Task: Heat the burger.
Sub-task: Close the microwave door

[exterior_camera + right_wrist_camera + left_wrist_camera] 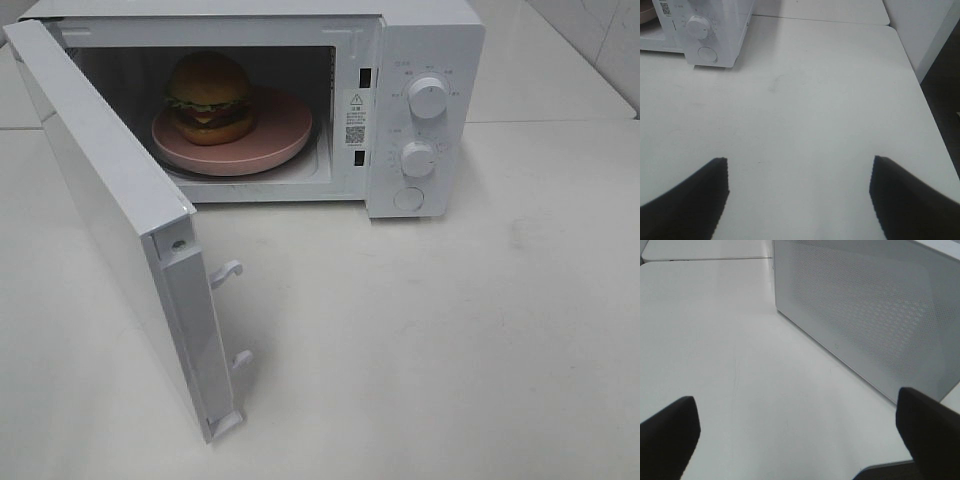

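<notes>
The burger (208, 97), with a golden-brown bun, lettuce, patty and cheese, sits on a pink plate (270, 140) inside the white microwave (420, 40). The microwave door (110, 210) stands wide open, swung out toward the front left. Neither gripper shows in the exterior high view. In the left wrist view my left gripper (795, 427) is open and empty over the table, facing the door's perforated outer face (865, 315). In the right wrist view my right gripper (799, 192) is open and empty, with the microwave's knobs (698, 27) far ahead.
The microwave panel has two knobs (428, 97) and a round button (408, 198). The door's latch hooks (228, 271) stick out of its free edge. The white table (450, 340) stretches in front and right; its right edge (927, 105) shows in the right wrist view.
</notes>
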Controlling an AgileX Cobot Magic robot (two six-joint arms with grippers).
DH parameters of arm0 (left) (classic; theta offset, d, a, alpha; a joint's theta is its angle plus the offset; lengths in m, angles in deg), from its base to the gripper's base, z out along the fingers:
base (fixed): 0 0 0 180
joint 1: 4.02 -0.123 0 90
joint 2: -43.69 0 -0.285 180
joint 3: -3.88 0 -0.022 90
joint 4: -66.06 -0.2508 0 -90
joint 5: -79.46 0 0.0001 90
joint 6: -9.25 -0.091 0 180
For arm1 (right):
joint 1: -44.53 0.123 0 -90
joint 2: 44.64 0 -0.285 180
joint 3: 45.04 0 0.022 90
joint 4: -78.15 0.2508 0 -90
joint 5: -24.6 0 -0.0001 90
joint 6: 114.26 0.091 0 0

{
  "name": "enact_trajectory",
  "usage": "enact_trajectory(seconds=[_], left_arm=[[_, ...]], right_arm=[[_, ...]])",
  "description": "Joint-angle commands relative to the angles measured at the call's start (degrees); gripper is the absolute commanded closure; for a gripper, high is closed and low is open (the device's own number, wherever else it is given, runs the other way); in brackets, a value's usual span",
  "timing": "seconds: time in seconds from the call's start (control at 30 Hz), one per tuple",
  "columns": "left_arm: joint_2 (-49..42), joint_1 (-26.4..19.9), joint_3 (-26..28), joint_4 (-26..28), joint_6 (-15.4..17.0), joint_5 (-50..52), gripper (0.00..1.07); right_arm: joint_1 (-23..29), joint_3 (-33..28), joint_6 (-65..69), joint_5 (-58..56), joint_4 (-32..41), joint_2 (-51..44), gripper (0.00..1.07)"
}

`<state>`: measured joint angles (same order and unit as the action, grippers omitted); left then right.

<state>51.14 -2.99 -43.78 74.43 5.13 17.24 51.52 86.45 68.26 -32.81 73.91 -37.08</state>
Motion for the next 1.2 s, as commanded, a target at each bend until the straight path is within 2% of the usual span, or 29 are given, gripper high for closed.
enact_trajectory(seconds=[0.03, 1.2], left_arm=[[-0.23, -0.06, 0.0, 0.23, -0.11, 0.8, 0.06], [-0.23, -0.06, 0.0, 0.29, -0.11, 0.8, 0.07]], right_arm=[[-0.34, -0.17, -0.4, 0.46, 0.0, -1.83, 0.31], [-0.29, -0.17, -0.4, 0.46, 0.0, -1.83, 0.32]])
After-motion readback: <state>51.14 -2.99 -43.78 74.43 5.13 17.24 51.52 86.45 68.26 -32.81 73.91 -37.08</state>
